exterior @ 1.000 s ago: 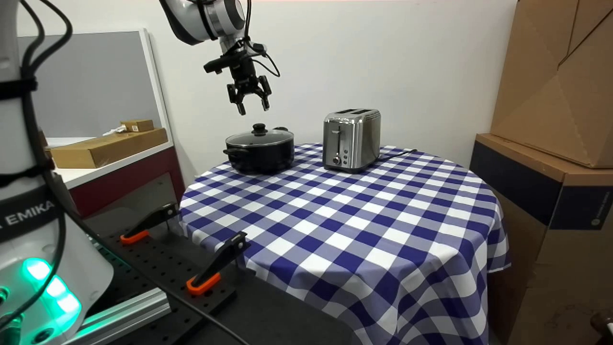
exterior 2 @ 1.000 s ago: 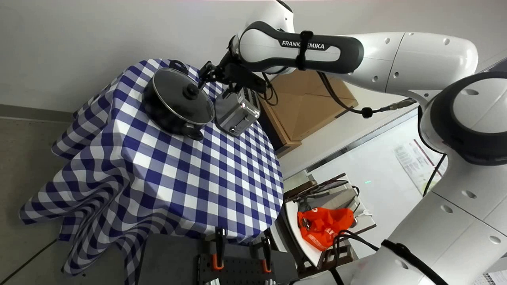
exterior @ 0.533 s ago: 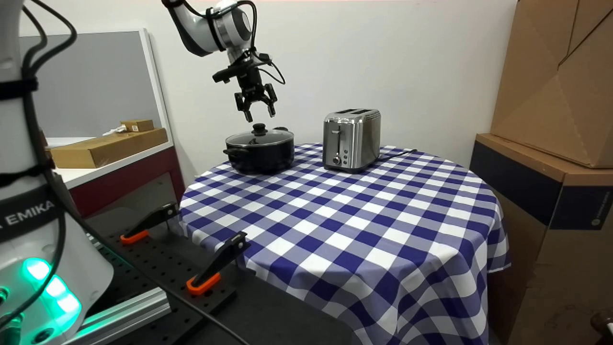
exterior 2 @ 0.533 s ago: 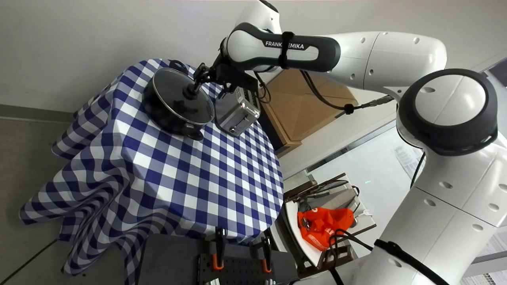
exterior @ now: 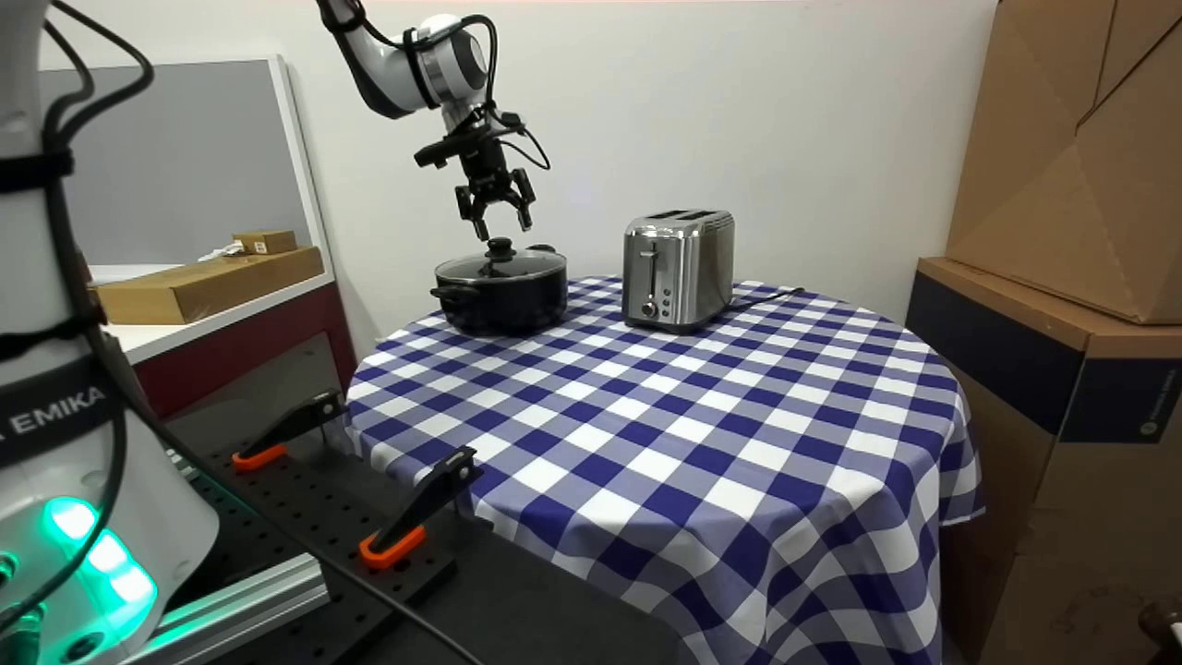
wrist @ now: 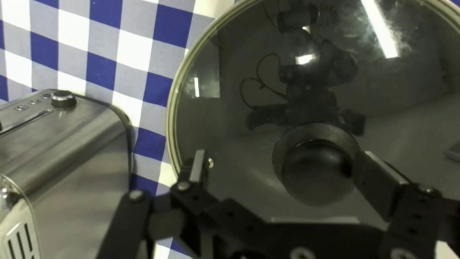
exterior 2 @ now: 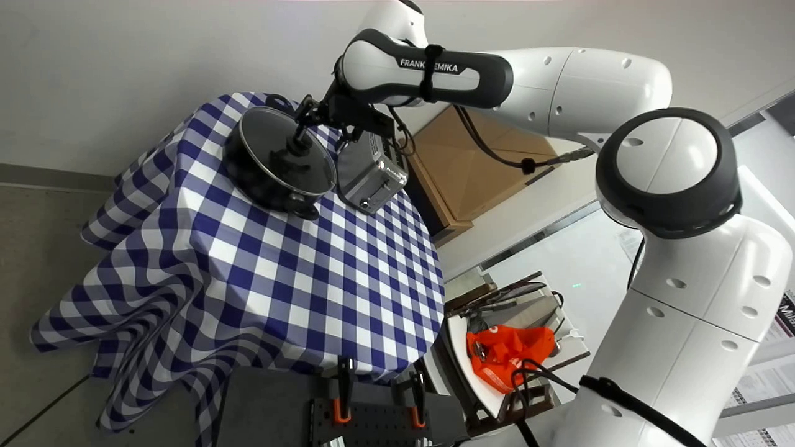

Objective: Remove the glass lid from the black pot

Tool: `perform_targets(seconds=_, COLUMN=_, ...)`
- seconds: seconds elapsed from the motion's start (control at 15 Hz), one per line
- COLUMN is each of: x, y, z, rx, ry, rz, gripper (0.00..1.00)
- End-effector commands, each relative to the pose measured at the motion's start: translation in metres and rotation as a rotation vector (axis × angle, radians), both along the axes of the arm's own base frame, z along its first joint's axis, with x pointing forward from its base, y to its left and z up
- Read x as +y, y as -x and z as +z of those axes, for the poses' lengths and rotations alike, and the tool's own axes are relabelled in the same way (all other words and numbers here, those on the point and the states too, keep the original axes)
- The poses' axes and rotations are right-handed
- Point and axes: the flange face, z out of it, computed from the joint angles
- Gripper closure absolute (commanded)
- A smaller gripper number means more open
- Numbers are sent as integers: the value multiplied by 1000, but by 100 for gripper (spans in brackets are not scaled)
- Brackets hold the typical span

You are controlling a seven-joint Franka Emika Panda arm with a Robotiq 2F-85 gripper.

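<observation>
In an exterior view, we see a glass lid (exterior: 531, 266) with a dark knob (exterior: 500, 247) seated on a low black pot (exterior: 508, 311), which stands upright on a round, blue-and-white checked surface (exterior: 702, 406). A silver toaster (exterior: 679, 272) stands to the right of the pot in that view, near but apart from it. Above the lid hangs a black gripper (exterior: 504, 233) on the end of a white robot arm (exterior: 392, 69), its jaws spread apart and pointing down, their tips close to the knob. Compared with a second ago, we find the gripper lower and slightly farther right in that view, with only a small drop since half a second ago. In an exterior view, a large round joint (exterior 2: 667, 171) of the arm shows well to the left of its earlier place, and the jaws line up over the knob, where a second ago they showed off to its right. The lid, the pot and the toaster keep their places. In the wrist view, we look down past the parted jaws: the knob appears between them, nearer the one on the right side of that view, which overlaps its edge; we cannot tell whether they touch. The glass mirrors the arm and gripper.
</observation>
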Motion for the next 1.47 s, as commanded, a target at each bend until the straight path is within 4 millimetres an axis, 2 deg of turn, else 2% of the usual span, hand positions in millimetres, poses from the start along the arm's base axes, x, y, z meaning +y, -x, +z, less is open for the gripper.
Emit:
perform_targets(seconds=0.0, x=10, y=-10, z=-1, rx=10, ry=5, rz=-9, gripper=0)
perform_targets(seconds=0.33, x=16, y=-14, z=-3, rx=30, ry=5, rz=-7, gripper=0)
perform_targets(seconds=0.4, x=17, y=-14, z=-4, rx=35, ry=10, rz=-7, gripper=10)
perform_targets(seconds=0.47, x=17, y=-15, z=-5, rx=41, ry=13, rz=-5, gripper=26)
perform_targets(seconds=0.67, x=21, y=-15, z=-5, rx=52, ry=9, rz=-3, gripper=50)
perform_targets(seconds=0.93, x=26, y=-13, z=-4, rx=57, ry=4, rz=9, gripper=78)
perform_targets(seconds=1.07, x=26, y=-13, z=-3, rx=59, ry=6, rz=9, gripper=82)
perform_targets(seconds=1.13, x=26, y=-13, z=0, rx=60, ry=3, rz=9, gripper=87)
perform_targets(seconds=1.2, x=26, y=-11, z=3, rx=59, ry=-4, rz=10, gripper=97)
perform_targets(seconds=1.33, x=26, y=-9, z=9, rx=62, ry=-17, rz=9, gripper=100)
perform_targets(seconds=1.4, x=25, y=-9, z=11, rx=70, ry=-26, rz=9, gripper=74)
